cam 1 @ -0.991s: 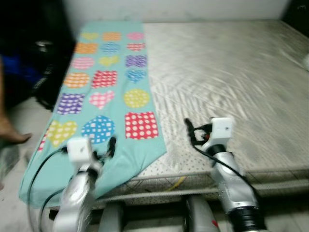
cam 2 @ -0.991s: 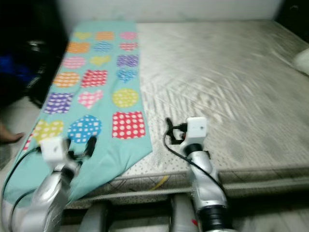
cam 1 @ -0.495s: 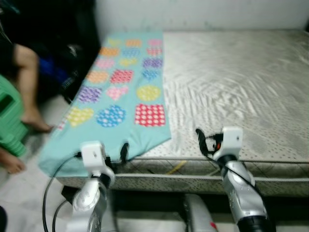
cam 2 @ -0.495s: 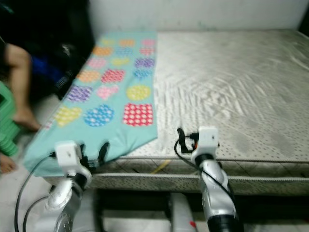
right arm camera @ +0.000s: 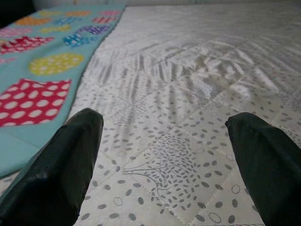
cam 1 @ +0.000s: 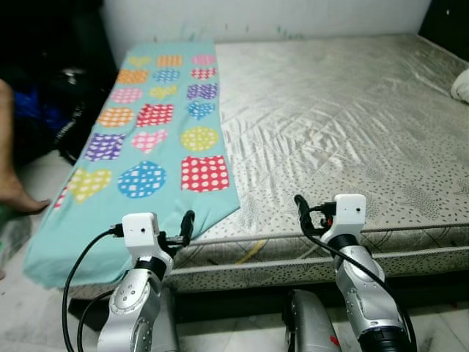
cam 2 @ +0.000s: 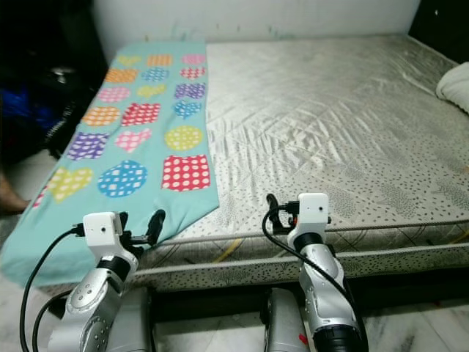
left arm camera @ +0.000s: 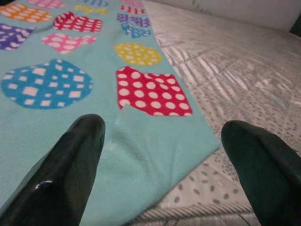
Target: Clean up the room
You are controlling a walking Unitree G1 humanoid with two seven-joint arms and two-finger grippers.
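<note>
person: bare foot and lower leg (cam 1: 13, 192) stood on the floor at far left, beside the bed; left eye view showed more of it than the right eye view.
dark clutter: black and blue things (cam 1: 51, 110) sat in shade left of the bed, too dark to name.
blanket: teal blanket (cam 1: 146, 158) with dotted hearts, circles and squares lay flat along the bed's left side, its near end draped over the bed's left front corner toward the floor.
left gripper: left gripper (left arm camera: 160, 169) hovered low at the bed's front edge, over the blanket's near corner; jaws released, spread wide, holding nothing. Left wrist view showed the red dotted square (left arm camera: 153, 92) and the blanket's hem just ahead of the fingertips (left arm camera: 77, 141).
bed: bare quilted mattress (cam 1: 344, 117) with grey dot print took up the middle and right.
right gripper: right gripper (right arm camera: 164, 160) sat at the mattress front edge, right of the blanket; jaws released, empty. Right wrist view showed bare mattress ahead, blanket edge off to one side.
pillow: white pillow (cam 2: 454, 84) lay at the bed's far right edge; right eye view showed more of it.
</note>
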